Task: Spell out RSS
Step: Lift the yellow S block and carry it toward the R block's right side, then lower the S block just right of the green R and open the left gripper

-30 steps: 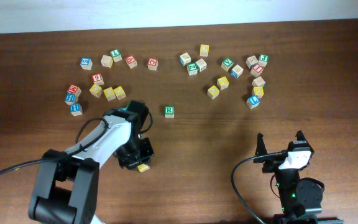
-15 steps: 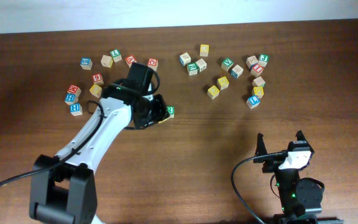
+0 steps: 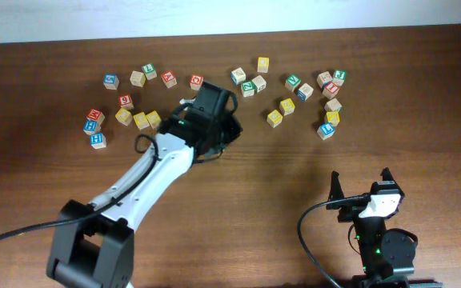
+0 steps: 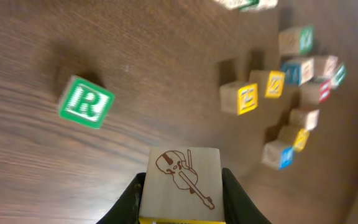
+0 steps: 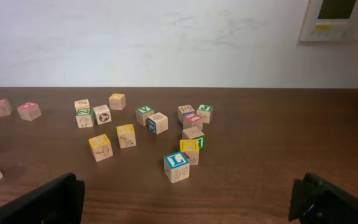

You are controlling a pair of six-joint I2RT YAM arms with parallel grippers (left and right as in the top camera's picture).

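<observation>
Wooden violin cube [image 4: 182, 180], yellow face on its lower edge, is pinched between the left gripper [image 4: 182, 198] fingers [image 4: 128, 200] at the bottom centre of the left wrist view. The green R cube [image 4: 86, 101] lies on the table [image 4: 30, 180] up and left of it, clearly apart. A couple of yellow-faced cubes [image 4: 247, 98] sit upper right, letters too blurry to read. The right gripper [image 3: 361, 182] is spread wide, lower right of the overhead view, holding nothing.

R cube [image 4: 86, 102] lies on the table [image 4: 30, 180] near the cube [image 4: 182, 174] in the left gripper [image 4: 183, 200]
</observation>
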